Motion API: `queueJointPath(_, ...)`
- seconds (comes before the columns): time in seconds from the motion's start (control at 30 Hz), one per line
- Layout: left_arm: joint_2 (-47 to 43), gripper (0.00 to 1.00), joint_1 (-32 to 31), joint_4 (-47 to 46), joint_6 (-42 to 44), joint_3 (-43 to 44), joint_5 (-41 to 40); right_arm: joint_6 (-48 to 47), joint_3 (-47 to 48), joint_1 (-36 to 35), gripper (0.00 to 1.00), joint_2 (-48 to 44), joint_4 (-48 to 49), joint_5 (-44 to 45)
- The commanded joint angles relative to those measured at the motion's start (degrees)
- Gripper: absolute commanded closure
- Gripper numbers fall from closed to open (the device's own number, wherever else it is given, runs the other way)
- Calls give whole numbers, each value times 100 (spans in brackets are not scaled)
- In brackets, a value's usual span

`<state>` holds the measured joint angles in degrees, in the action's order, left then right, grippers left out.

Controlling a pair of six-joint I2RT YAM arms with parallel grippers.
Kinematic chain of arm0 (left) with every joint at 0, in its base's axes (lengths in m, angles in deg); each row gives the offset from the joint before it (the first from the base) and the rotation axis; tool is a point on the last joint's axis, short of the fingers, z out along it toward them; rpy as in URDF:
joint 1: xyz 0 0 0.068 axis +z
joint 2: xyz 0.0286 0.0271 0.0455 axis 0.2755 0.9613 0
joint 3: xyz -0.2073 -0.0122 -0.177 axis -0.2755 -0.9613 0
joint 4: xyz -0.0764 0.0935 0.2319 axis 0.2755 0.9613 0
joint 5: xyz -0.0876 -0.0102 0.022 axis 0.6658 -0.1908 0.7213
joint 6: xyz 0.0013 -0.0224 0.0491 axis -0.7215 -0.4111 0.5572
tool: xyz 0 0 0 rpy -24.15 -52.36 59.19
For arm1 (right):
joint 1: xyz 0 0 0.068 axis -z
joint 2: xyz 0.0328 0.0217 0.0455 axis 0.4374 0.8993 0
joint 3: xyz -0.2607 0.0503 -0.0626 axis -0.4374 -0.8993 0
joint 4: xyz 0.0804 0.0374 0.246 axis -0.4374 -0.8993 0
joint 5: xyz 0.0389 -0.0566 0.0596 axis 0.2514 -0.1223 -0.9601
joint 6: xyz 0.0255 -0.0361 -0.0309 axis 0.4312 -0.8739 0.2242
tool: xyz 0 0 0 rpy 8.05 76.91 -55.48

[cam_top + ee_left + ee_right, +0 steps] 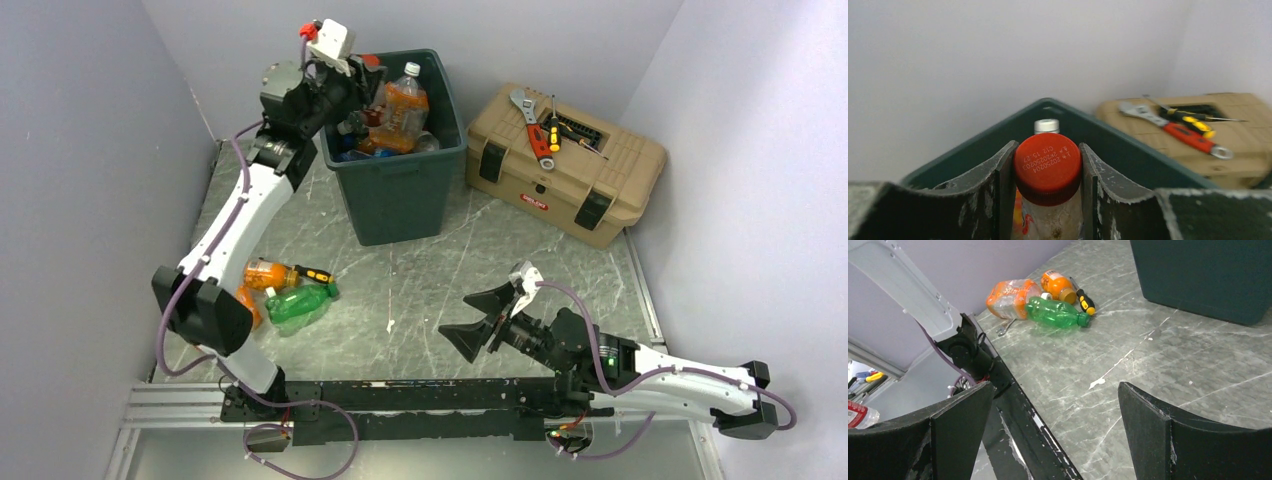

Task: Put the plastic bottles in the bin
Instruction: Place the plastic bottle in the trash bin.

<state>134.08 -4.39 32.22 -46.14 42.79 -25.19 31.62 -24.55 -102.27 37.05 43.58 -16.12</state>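
Note:
My left gripper [362,88] [1048,150] hangs over the left side of the dark green bin [400,195] [1133,152], shut on the neck of a red-capped bottle [1048,167]. Several bottles fill the bin, among them a tall orange bottle with a white cap [405,105] [1046,126]. On the table to the left lie an orange bottle [268,274] [1058,285], a green bottle [300,303] [1055,313] and an orange-labelled bottle [247,305] [1010,297] partly behind the left arm. My right gripper [457,316] [1055,387] stands open and empty, well above the near table.
A tan toolbox [565,170] [1243,150] stands right of the bin with a wrench [535,125] and screwdrivers on its lid. A yellow-handled screwdriver [312,272] [1086,301] lies beside the table bottles. A black rail [400,395] runs along the near edge.

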Motion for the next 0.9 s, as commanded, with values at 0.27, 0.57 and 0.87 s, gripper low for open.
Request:
queueJointPath(0.27,1812,100,-133,-1416,-1477,1293,2348,29,-282,-22,0,-239,-28,527)
queueJointPath(0.57,1931,100,-89,-185,-196,1136,232,-172,-257,-22,0,-121,-30,705)
queueJointPath(0.87,840,100,403,-727,-516,-18,-1311,-143,-267,-22,0,65,155,605)
